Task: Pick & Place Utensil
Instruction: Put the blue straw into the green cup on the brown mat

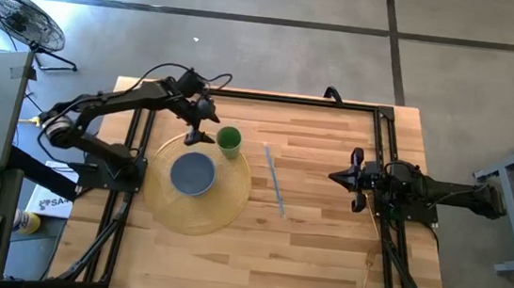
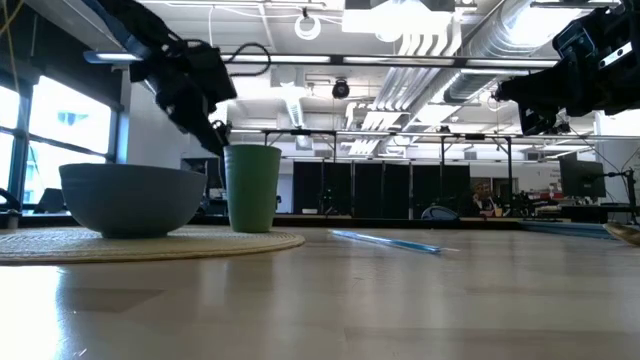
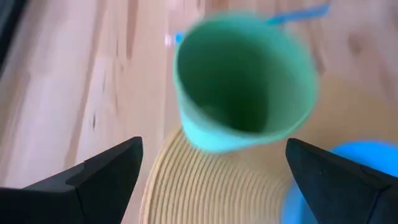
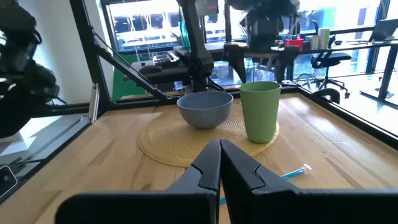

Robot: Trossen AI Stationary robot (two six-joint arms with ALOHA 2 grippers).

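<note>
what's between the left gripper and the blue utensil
The green cup stands between the open left gripper and the utensil, which lies on bare table beyond the mat.

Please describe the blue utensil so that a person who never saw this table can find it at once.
Start at the round woven straw placemat on the light wooden table. Right of it, past the green plastic cup, a thin light-blue stick-like utensil lies flat on bare wood. It is off the mat, long and slender.

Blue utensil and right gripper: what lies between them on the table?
Nothing: in the high view only bare wood separates the blue utensil from the shut right gripper.
</note>
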